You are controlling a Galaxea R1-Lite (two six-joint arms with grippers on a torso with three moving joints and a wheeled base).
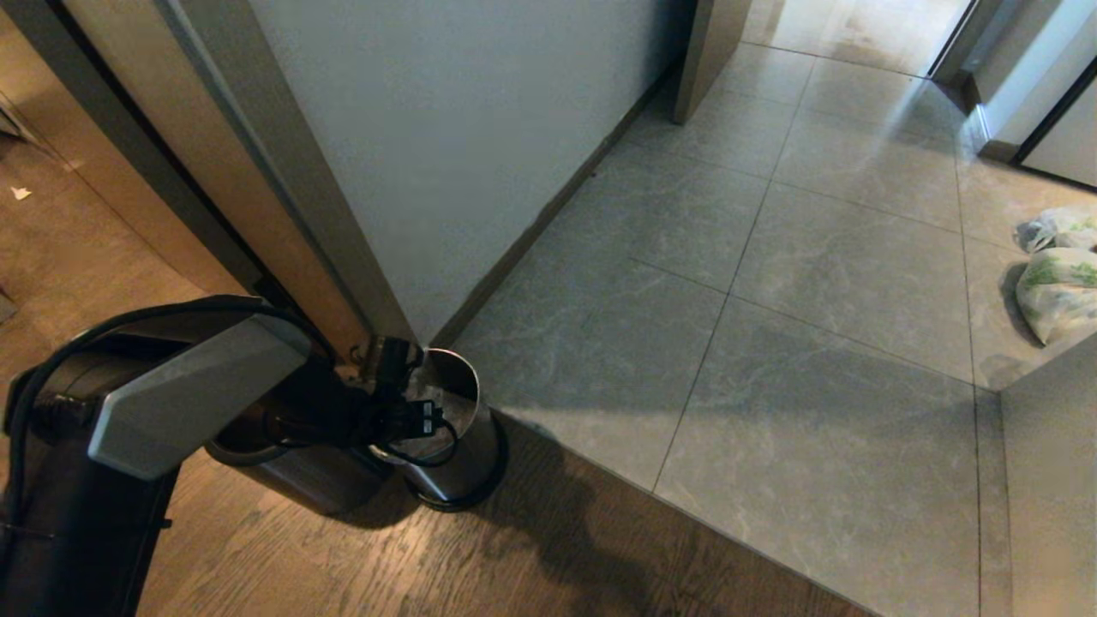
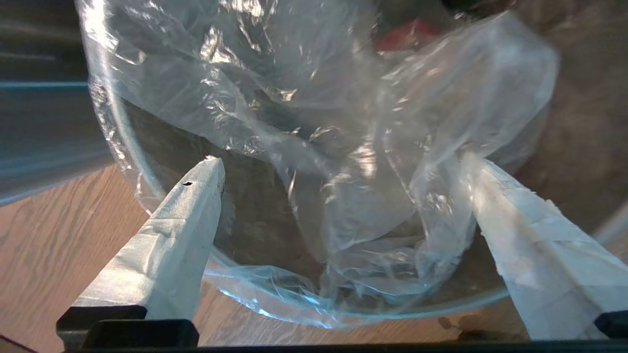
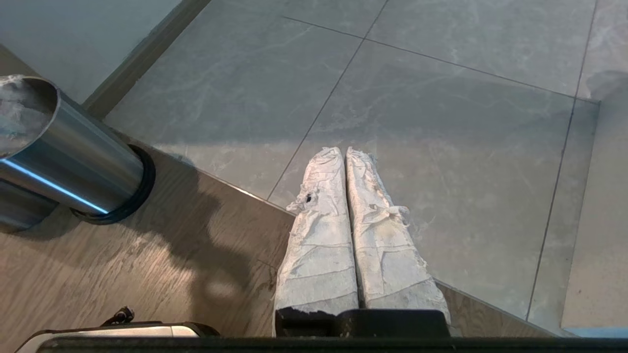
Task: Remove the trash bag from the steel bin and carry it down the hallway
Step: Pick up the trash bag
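The steel bin (image 1: 470, 467) stands on the wood floor at the wall's corner, by the edge of the hallway's grey tiles (image 1: 814, 257). My left arm reaches over it from the left. In the left wrist view my left gripper (image 2: 343, 164) is open and points down into the bin's mouth. The clear crinkled trash bag (image 2: 304, 98) lines the rim, and a loose fold of it hangs between my fingers. One taped finger (image 2: 520, 235) touches that fold; the other finger (image 2: 186, 220) is apart from it. My right gripper (image 3: 345, 153) is shut on nothing, high above the floor, back from the bin (image 3: 73, 157) and to its right.
A darker round bin (image 1: 300, 484) sits against the steel bin on its left, under my arm. The white wall (image 1: 446, 154) and a door frame rise just behind. Two white bags with green print (image 1: 1058, 291) lie on the tiles at far right. Something red (image 2: 405, 37) shows through the bag.
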